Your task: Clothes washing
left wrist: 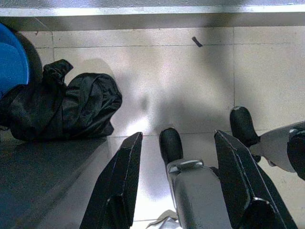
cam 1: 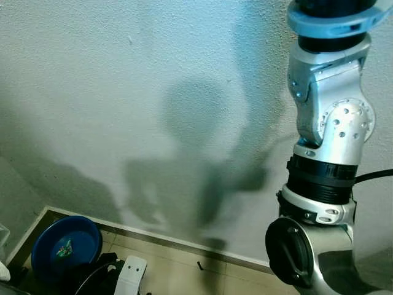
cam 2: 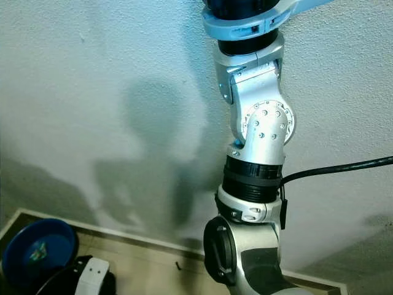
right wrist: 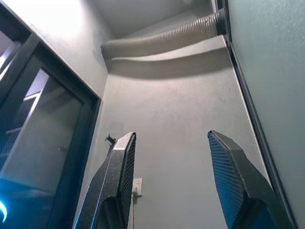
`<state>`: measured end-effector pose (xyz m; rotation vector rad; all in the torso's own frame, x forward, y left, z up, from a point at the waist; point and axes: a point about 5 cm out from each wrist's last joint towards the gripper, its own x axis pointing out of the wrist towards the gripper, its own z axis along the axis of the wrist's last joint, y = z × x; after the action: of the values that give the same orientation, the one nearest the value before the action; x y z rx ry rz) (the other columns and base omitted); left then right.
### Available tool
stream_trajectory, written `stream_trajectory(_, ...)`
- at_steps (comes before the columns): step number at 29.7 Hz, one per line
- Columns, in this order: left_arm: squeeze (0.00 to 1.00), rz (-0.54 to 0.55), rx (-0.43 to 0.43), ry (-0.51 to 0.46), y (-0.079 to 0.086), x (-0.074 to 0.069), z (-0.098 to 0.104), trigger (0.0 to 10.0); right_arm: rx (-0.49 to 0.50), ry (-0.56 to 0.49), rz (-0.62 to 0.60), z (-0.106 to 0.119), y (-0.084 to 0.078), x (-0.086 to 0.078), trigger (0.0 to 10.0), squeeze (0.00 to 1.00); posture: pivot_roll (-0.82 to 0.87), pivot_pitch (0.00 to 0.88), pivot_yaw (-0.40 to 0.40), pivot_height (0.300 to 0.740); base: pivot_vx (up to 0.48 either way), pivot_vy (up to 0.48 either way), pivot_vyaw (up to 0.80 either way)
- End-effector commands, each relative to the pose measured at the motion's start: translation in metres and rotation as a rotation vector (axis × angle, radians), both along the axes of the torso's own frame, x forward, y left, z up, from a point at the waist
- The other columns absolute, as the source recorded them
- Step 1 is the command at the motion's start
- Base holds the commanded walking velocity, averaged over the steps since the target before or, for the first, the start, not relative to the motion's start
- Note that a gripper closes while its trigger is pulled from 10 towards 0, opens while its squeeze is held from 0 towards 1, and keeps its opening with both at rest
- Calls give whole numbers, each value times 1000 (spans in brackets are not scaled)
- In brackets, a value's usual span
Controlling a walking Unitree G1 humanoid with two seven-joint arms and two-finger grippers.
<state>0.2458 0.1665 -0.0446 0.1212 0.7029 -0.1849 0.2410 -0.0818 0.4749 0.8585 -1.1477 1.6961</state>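
Observation:
A crumpled black garment [left wrist: 62, 109] lies on the tiled floor beside a blue basin [cam 1: 64, 247], which holds a small green item. My left gripper [left wrist: 174, 176] hangs open above the floor, pointing down, with nothing between its fingers; the garment is off to one side of it. My right arm [cam 1: 325, 153] is raised high in front of the white wall. Its gripper [right wrist: 171, 181] is open and empty, pointing up toward the ceiling.
A textured white wall [cam 1: 153, 92] stands close ahead, with a dark skirting strip [cam 1: 172, 239] along the floor. A corrugated duct hose [right wrist: 162, 38] runs under the ceiling. A dark-framed doorway [right wrist: 43, 129] is beside the right gripper. My own feet [left wrist: 171, 143] stand on the tiles.

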Motion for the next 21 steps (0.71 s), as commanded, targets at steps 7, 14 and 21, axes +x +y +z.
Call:
stream_trajectory(7,0,3,-10,44,2,-12,-9,10000,46,-30,20,-1,-9,-10,10000,0,-15,213,2,740,0,0,0)
stream_trajectory(14,0,0,-3,45,4,-12,-8,10000,131,7,82,-5,-22,-9,10000,0,3,214,6,740,0,0,0)
stream_trajectory(21,0,8,10,46,6,-14,-10,10000,149,54,89,-10,-36,-1,10000,0,14,216,5,740,0,0,0)
